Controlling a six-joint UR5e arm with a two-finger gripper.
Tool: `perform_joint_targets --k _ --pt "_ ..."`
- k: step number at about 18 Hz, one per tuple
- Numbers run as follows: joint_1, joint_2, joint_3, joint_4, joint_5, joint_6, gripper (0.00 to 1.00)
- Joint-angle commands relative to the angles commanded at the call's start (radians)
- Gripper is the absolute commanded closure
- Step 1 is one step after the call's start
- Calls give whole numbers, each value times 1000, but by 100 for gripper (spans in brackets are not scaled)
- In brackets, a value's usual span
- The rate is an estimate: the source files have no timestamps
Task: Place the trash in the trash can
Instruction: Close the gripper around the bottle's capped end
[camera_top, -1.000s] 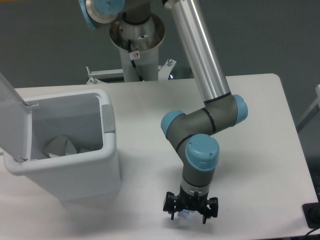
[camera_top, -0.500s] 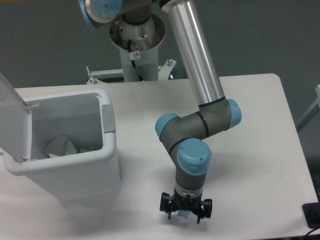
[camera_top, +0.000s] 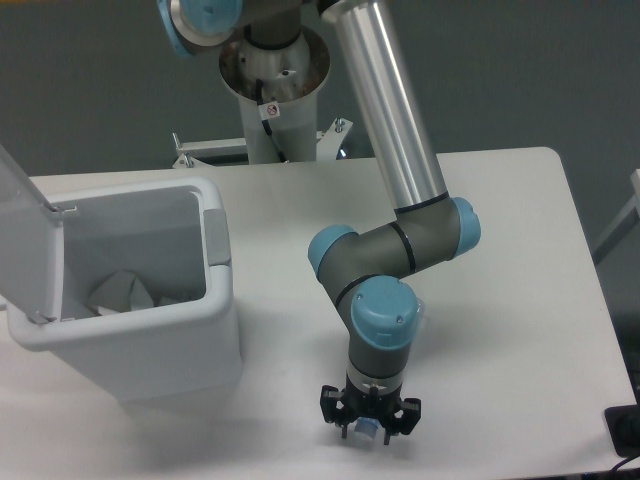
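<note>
The white trash can (camera_top: 150, 350) stands at the left of the table with its grey lid (camera_top: 22, 235) swung up and open. Inside it lies the crumpled whitish wrapper (camera_top: 125, 292). My gripper (camera_top: 368, 430) points straight down near the table's front edge, well to the right of the can. Its fingers are still apart, closing around a small bluish-white piece of the plastic bottle (camera_top: 367, 431). The wrist hides most of the bottle. A pale translucent patch (camera_top: 421, 314) shows beside the wrist joint.
The robot's base column (camera_top: 272, 90) stands behind the table's back edge. The table's front edge runs just below the gripper. A dark object (camera_top: 625, 430) sits at the far right edge.
The arm swung a little left and lowered the gripper, then nearly stopped. The gripper's outline looks narrower now around the bluish-white piece.
</note>
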Motion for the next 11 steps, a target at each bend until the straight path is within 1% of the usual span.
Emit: perform_joint_targets --k 2,10,11 --pt "0 0 0 0 2 0 57" --pt "2 11 2 0 2 3 57" --pt "2 12 0 0 0 3 59"
